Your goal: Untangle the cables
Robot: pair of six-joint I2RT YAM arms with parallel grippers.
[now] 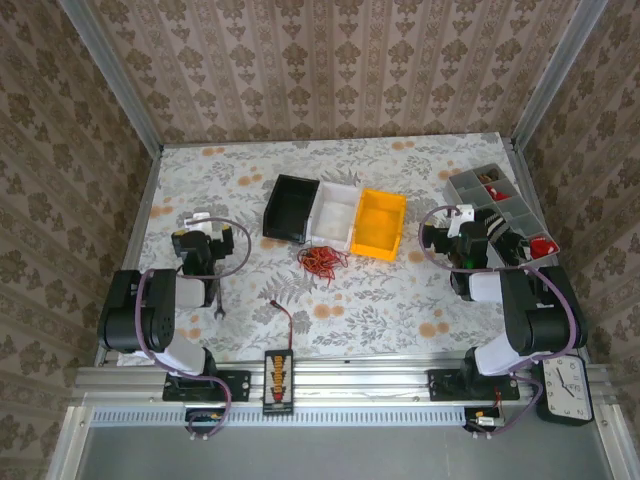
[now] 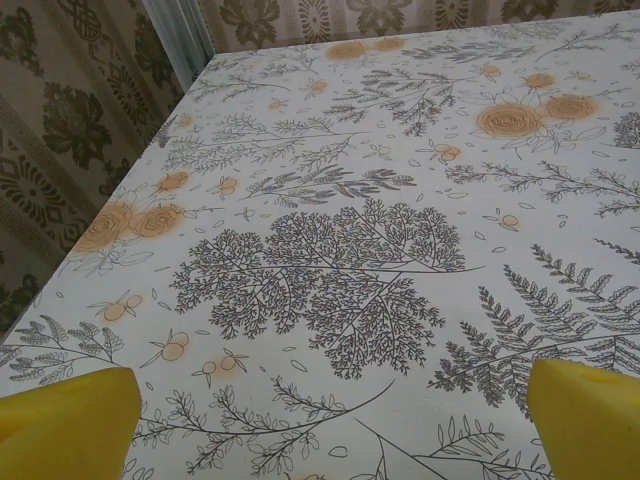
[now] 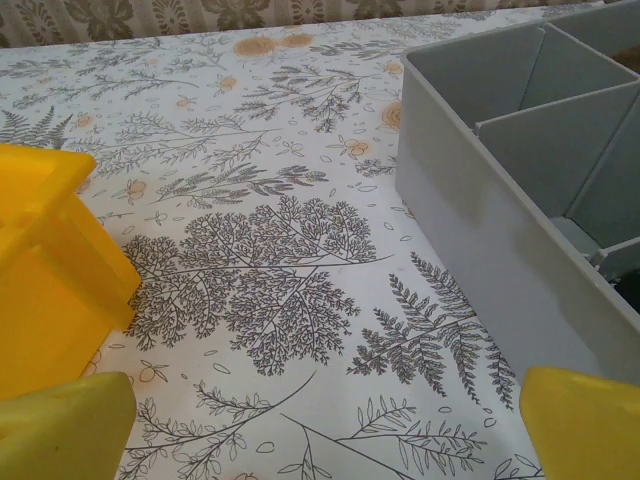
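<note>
Both arms are sitting folded at the near edge of the bench point(image 1: 400, 300), upper links leaning back over the bases, forearms reaching forward, wrists tipping down toward the surface. The left gripper point(image 1: 203, 224) is hovering over the left part of the bench, jaws standing fully apart and gripping nothing. In the left wrist view its yellow pads point(image 2: 65, 420) are showing at the two bottom corners, with bare floral bench between them. The right gripper point(image 1: 462, 220) is hovering on the right side, also spread wide and empty, pointing into the gap between the yellow bin point(image 1: 380, 223) and the grey organiser point(image 1: 495, 200). In the right wrist view the bin is sitting at the left and the organiser's divided wall at the right, with neither touching the pads. The cables point(image 1: 322, 262) are lying in a loose, curly red-orange heap at mid-bench, just in front of the white bin point(image 1: 334, 213), which is standing between the black bin point(image 1: 290, 208) and the yellow one. The heap is resting between the two grippers and well apart from both. A red-and-black lead point(image 1: 285, 320) is trailing separately nearer the bases.
</note>
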